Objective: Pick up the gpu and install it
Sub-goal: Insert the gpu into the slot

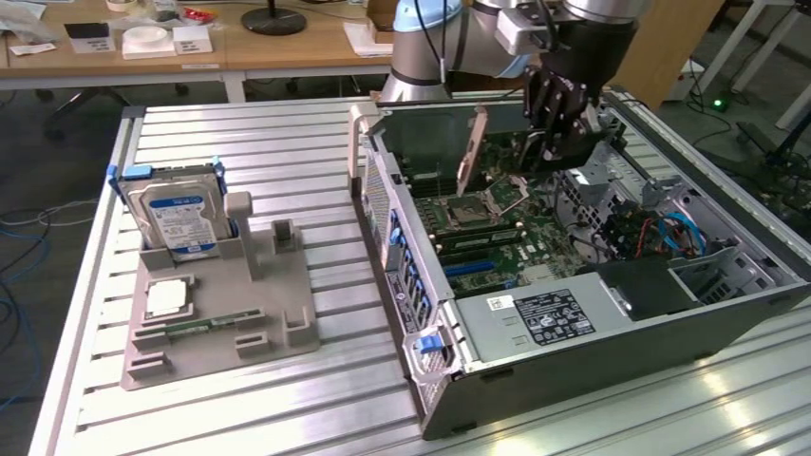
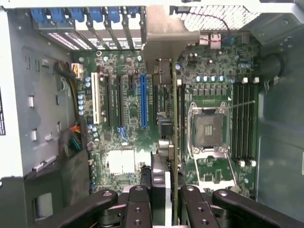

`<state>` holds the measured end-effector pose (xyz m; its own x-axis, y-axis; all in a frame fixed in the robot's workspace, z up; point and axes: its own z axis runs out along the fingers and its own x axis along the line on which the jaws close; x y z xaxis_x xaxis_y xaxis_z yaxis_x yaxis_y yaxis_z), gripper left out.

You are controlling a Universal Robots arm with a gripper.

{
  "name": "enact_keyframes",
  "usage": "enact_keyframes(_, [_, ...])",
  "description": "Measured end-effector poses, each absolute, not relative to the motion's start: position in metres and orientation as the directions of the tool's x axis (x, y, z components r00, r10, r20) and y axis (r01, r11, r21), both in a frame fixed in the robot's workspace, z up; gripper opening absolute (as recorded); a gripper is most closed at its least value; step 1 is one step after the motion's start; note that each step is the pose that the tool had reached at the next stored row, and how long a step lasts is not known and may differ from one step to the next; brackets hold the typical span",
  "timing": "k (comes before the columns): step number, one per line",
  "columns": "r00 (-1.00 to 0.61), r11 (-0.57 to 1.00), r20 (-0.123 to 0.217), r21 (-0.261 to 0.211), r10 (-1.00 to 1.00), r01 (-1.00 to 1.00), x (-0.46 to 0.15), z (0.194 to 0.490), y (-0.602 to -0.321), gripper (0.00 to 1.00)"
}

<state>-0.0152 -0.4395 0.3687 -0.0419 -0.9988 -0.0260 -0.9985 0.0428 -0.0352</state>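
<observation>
You're working in a robotics lab or workshop. Your arm [image 1: 424,47] stands at a slotted aluminium table [image 1: 254,133] that carries an opened computer case [image 1: 609,361] and a grey parts fixture [image 1: 273,294]. Behind it are wooden desks [image 1: 317,47] strewn with small items, and loose cables [image 1: 15,233] trail across the floor.

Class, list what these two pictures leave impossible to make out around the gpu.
1. Wrist view: the slot beneath the gpu, hidden by the card itself.
2. Wrist view: the gripper body, cut off by the frame edge.
3. Exterior view: print on the silver box's label, too small to read.
</observation>
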Motion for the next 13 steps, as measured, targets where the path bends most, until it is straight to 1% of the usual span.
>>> enact_keyframes(13, [-0.042,0.043,-0.025,-0.035,-0.999,-0.998,-0.028,0.345,-0.44,0.28])
